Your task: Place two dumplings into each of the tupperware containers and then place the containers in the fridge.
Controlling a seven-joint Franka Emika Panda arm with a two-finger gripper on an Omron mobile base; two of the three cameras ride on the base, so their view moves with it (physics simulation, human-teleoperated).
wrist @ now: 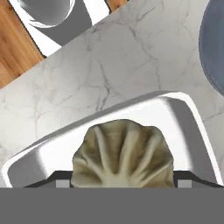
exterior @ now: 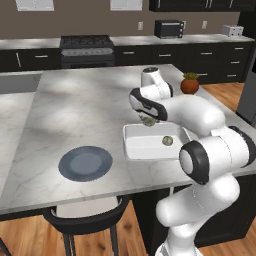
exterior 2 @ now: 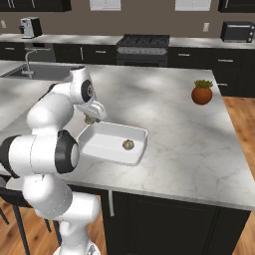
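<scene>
One white tupperware container sits near the island's front edge, and one olive-beige dumpling lies inside it. My gripper hangs just above the container's far-left corner, shut on a second dumpling. In the hand view this pleated dumpling fills the gap between the finger tips, with the container's rim below it. A tall grey slab that looks like the fridge stands at the right edge of the left base view.
A round blue-grey plate lies on the marble left of the container. A potted plant stands at the island's far right. A dark stool is tucked under the front edge. A sink is at the far left.
</scene>
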